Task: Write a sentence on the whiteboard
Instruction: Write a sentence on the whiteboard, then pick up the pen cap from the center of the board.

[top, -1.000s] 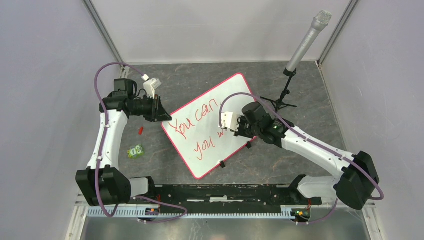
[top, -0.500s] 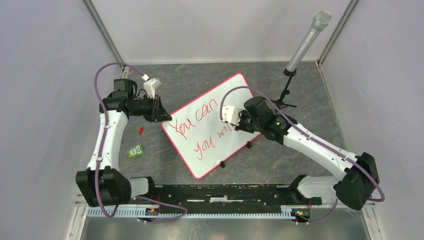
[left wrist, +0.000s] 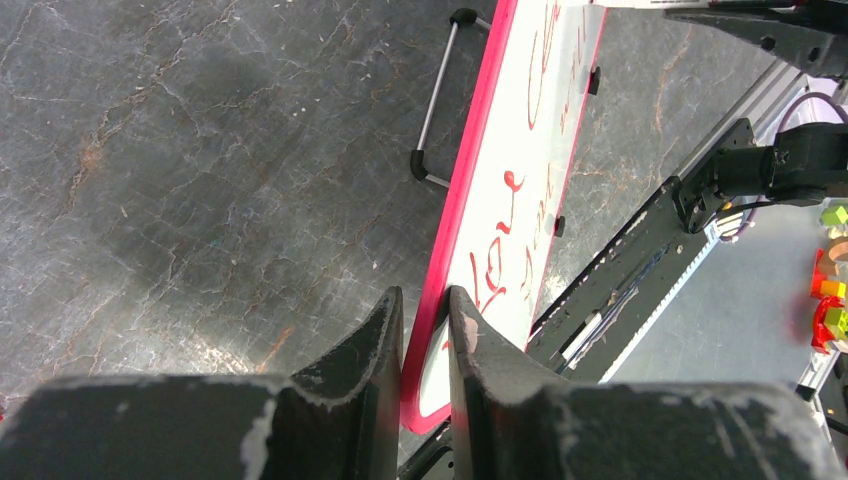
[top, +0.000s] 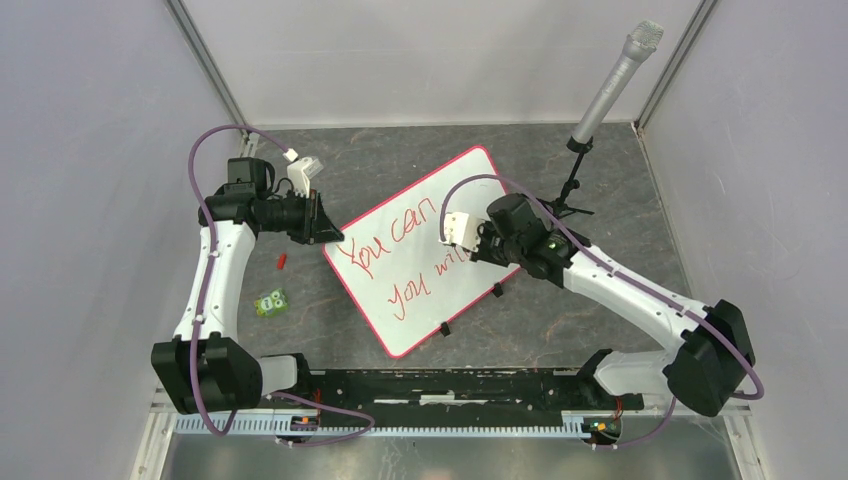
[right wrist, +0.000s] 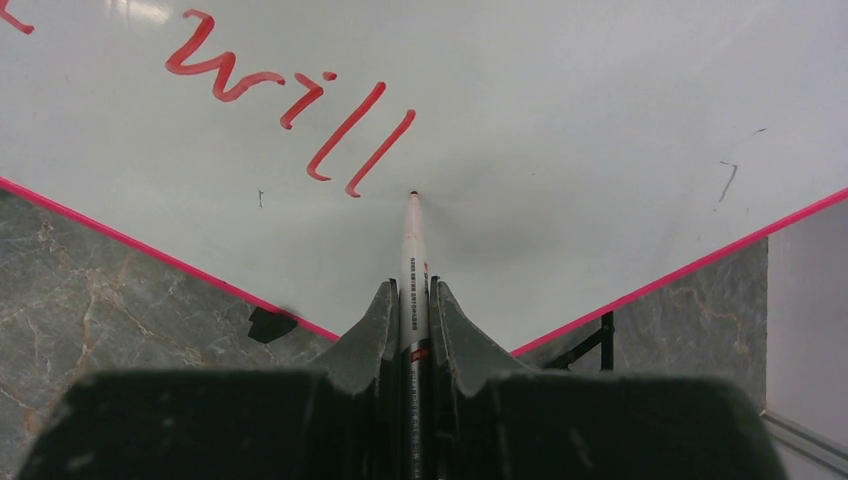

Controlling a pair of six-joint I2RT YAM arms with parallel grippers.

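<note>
Table [top: 400,160]: dark grey marbled surface that fills the middle of the overhead view, with pale walls around it.
Green block [top: 270,302]: small and lying flat at centre left of the overhead view, beside the left arm's white forearm.
Red piece [top: 282,261]: tiny, just above and right of the green block, clear of the board.
Left gripper [top: 330,236]: at the board's left corner. In the left wrist view [left wrist: 425,300] its two dark fingers [left wrist: 375,340] are closed on the pink frame, one on each side, pinching the board's edge.
Whiteboard [top: 440,195]: tilted up over the table at the centre of the overhead view, turned so one rounded corner points to the upper right; thin pink-red frame.
Sentence [top: 400,262]: red handwriting in two slanted lines, "You can" above "you will". The right wrist view shows "will" [right wrist: 290,95] in its upper left.
Clips [top: 443,329]: two small black ones on the board's lower right edge.
Right gripper [top: 470,250]: over the board's right part. In the right wrist view [right wrist: 412,292] its fingers are clamped on a marker.
Marker [right wrist: 412,255]: white barrel pointing up the frame, its red tip lifted just off the board just right of the last "l".
Microphone [top: 615,80]: grey, on a black stand at the upper right, near the board's far corner.
</note>
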